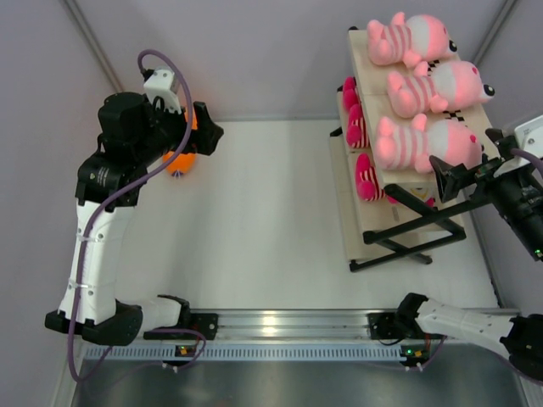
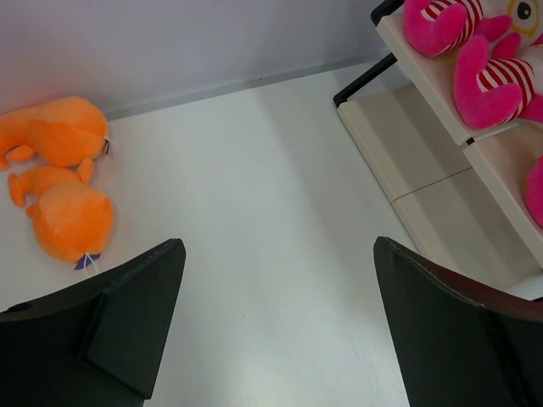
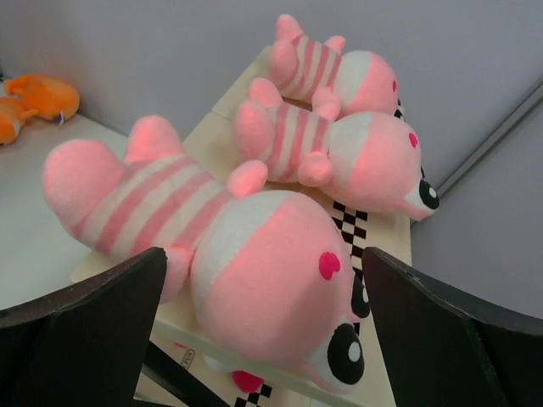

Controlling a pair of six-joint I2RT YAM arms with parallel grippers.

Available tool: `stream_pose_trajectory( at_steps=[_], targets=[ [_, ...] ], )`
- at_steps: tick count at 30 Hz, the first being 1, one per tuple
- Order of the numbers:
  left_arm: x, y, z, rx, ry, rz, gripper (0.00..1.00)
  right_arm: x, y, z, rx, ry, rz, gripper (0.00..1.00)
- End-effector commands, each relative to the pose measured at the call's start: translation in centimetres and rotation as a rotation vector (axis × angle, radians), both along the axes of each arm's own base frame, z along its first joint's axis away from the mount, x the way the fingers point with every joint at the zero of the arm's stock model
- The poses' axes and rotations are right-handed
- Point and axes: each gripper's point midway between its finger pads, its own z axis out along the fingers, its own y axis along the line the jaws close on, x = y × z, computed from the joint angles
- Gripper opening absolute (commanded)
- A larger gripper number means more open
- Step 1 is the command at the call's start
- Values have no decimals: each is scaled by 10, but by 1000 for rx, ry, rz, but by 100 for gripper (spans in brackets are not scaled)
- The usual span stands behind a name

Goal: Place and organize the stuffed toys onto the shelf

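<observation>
**A:** Overhead, then: where are we exposed?

**B:** Both pincers stand wide apart and empty. The left pincer [image 1: 202, 129] hangs over the orange toys [image 1: 180, 161] at the far left of the tabletop [image 1: 271, 220]. The right pincer [image 1: 450, 178] sits close against the shelf [image 1: 356, 212]. Its top board carries three pale-pink toys [image 1: 424, 140], with hot-pink toys [image 1: 366, 182] on the tier below.

**A:** Left wrist?

**B:** The two orange ones lie almost touching, off to the left of the fingers [image 2: 136, 305]. A careless closing could catch both, or only a limb, and that toy might dangle and drop on the way across.

**A:** Right wrist?

**B:** The nearest pale-pink head fills the gap between the fingertips [image 3: 85, 339], at the board's edge. Any sideways sweep there could knock it off the shelf.
</observation>
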Motion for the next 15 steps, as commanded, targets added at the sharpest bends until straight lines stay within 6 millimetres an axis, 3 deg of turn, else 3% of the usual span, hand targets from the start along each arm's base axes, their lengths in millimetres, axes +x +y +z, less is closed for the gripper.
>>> stream_pose_trajectory(
  at_steps=[1,7,15],
  targets=[
    [2,-2,5,-26,-12,-12,99,4,-10,-12,38,47,-83,100],
    [-1,-1,7,-30,-21,-13,99,12,-28,-8,129,1,-222,90],
    [-4,1,11,-32,-31,-10,99,24,-23,-13,134,2,-269,87]
  ],
)
